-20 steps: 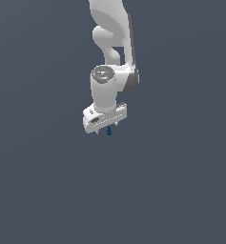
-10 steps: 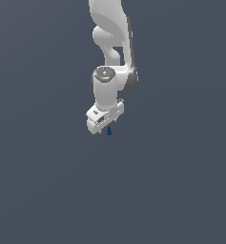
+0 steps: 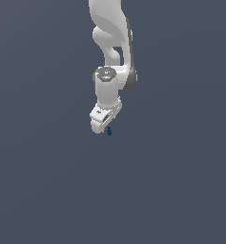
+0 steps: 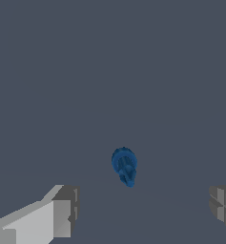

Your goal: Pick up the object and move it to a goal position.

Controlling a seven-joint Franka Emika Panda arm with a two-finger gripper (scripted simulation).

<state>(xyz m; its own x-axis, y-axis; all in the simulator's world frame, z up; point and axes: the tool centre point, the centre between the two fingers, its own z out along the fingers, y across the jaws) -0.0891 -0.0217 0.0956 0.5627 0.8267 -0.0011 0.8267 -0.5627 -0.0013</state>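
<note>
The arm [image 3: 109, 43] hangs down from the top of the exterior view, wrist turned; the gripper [image 3: 105, 127] points downward over a plain grey floor [image 3: 47, 190]; we see the object [image 3: 109, 131], a small dark blue blob, just below the gripper's tip, slightly toward the exterior view's right. From the wrist camera the object [image 4: 124, 165] lies on the floor between the two fingers [image 4: 57, 212], which stand wide apart and touch nothing; the gripper is released, nothing held. We judge the grasp not yet made; no goal marker shows in either view. Risks as we read them: the object looks rounded and tapered, so closing off-centre could squirt it sideways; descending too far could press a fingertip onto it; it is tiny against the fingers, so a shallow pinch may slip on the lift.
</note>
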